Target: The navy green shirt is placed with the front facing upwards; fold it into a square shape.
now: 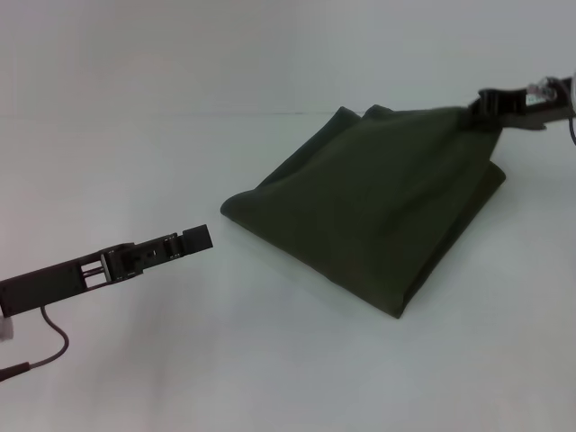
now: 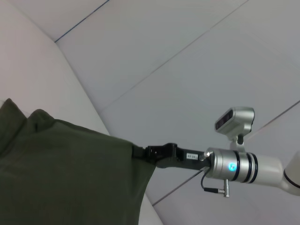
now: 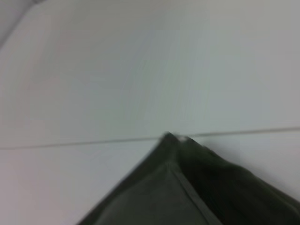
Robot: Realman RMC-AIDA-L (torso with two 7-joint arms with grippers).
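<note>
At near left, the left gripper [image 1: 196, 238] hangs over the white surface [image 1: 135, 162] with nothing in it, just short of the shirt's left corner; whether its jaws are apart or together cannot be told. The shirt, already folded, lies right of centre, its near edge flat on the surface and its far right corner lifted. At far right, the right gripper [image 1: 477, 105] has its jaws clamped on that raised corner, pulling the cloth taut.
</note>
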